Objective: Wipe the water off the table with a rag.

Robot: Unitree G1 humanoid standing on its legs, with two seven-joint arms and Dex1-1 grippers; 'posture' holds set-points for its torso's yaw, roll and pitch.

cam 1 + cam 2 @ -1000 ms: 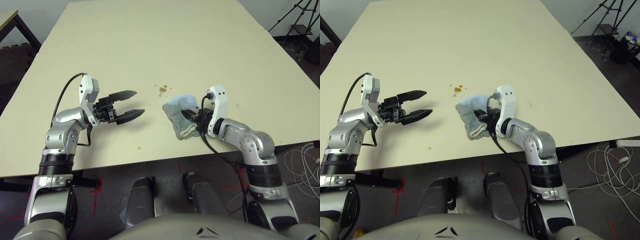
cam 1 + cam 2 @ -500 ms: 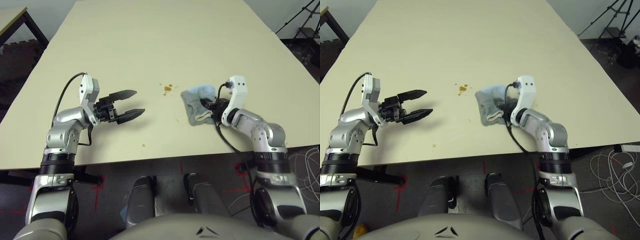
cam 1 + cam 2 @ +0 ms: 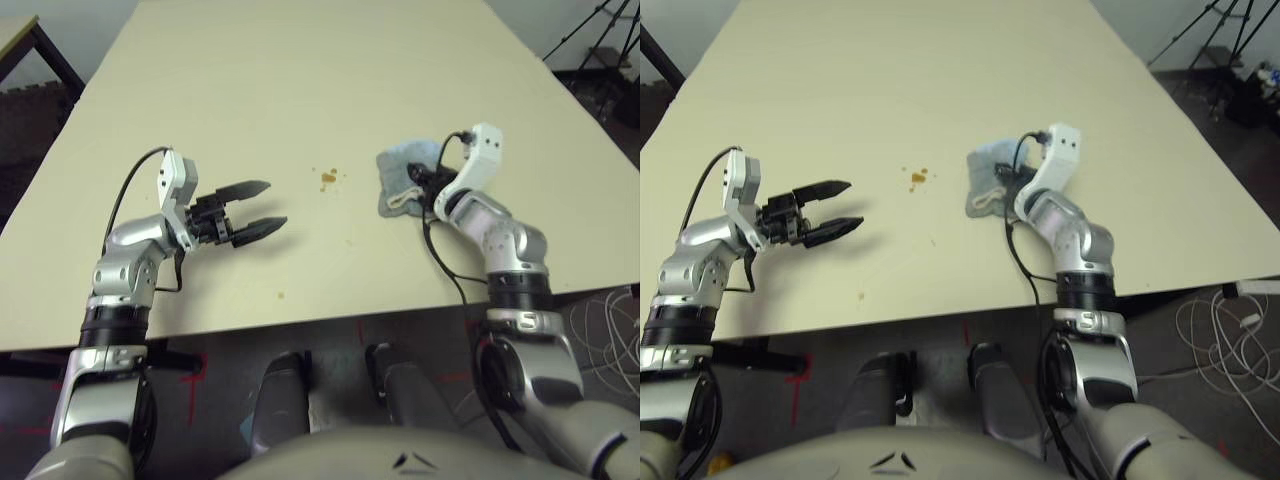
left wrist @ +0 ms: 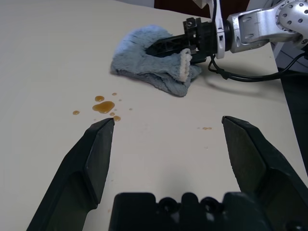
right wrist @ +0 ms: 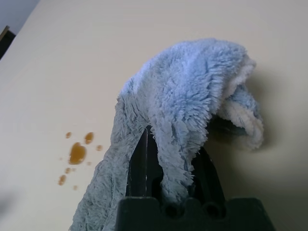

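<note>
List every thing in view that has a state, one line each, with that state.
rag: bunched up, pinched in the right gripper, its lower folds on the table, apart from the spill.
water: amber drops beside the rag, unwiped; a smaller spot near the table's front edge.
table: wet only at those spots.
right gripper: shut on the rag.
left gripper: open, holding nothing, above the table.

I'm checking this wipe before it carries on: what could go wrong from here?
1. The rag is bunched and draped over the right gripper, so it may smear the water rather than soak it up.
2. A second small spot lies near the table edge, apart from the main cluster, and could be missed.
3. The left gripper, open, hovers close to the spill and might obstruct the sweep.
</note>
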